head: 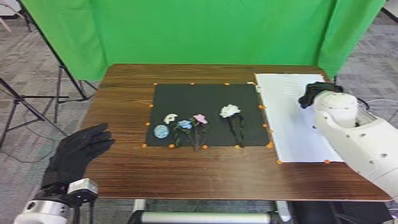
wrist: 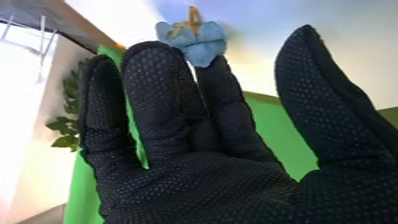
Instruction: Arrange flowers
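Left hand (head: 78,152): left of the square black mat (head: 191,94), fingers (head: 91,133) relaxed, empty.
White, dark-stemmed flower (head: 230,110): on the mat.
Right hand (head: 314,93): right of the mat, fingers (wrist: 155,85) nearly straight; small blue flower (wrist: 204,45) at their tips, stem outward, grip unclear.

Near the centre of the head view, laid flat with dark stem downward, a full white ruffled flower (head: 230,110). Just left, a small pink flower (head: 201,119) and a pale blue flower (head: 185,124), close together with dark green leaves and stems. Farther left, a small cream piece (head: 170,118) above a mottled light-blue oval (head: 161,131). At upper middle of the wrist view, blue petals (wrist: 203,42) with a tan stub.
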